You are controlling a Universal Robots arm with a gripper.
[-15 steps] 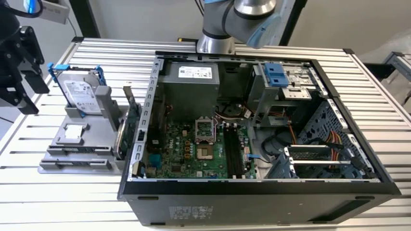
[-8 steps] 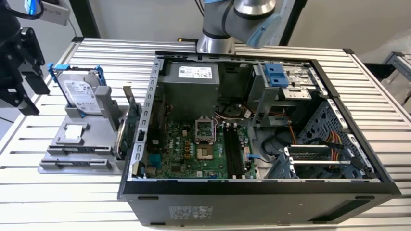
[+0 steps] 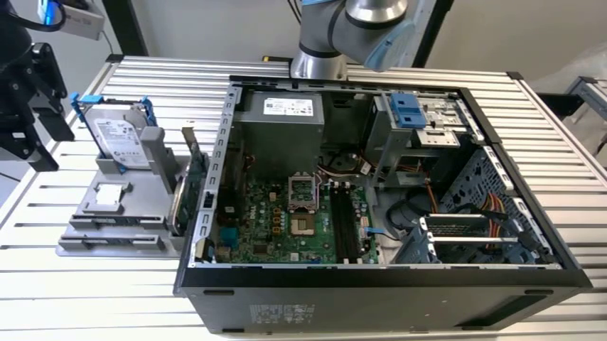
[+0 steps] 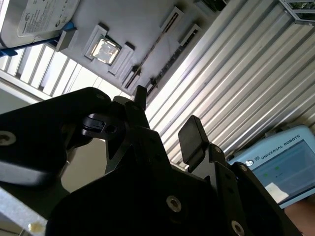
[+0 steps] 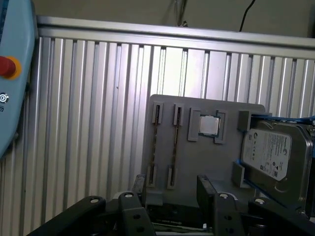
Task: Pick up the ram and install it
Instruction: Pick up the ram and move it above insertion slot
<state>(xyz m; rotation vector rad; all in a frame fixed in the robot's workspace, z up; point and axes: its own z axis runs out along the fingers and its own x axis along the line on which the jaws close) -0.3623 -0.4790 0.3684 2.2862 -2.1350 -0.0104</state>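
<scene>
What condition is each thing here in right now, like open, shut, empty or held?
Black two-fingered gripper: open, holding nothing.
Thin dark ram stick: on edge in the grey holder, not gripped.
Black computer case: lying on its side, open.
Long black motherboard memory slots: look empty.
Silver hard drive in blue frame: upright in the holder.

Cropped and obscured: the arm (image 3: 351,28) leaves the exterior view at its top edge. In the first wrist view, the picture's edges clip the hard drive (image 5: 275,157), the teach pendant (image 5: 15,73) and the gripper (image 5: 172,186). The ram (image 5: 174,147) is a thin edge-on strip in the grey holder (image 5: 206,162), its chips unseen.
</scene>
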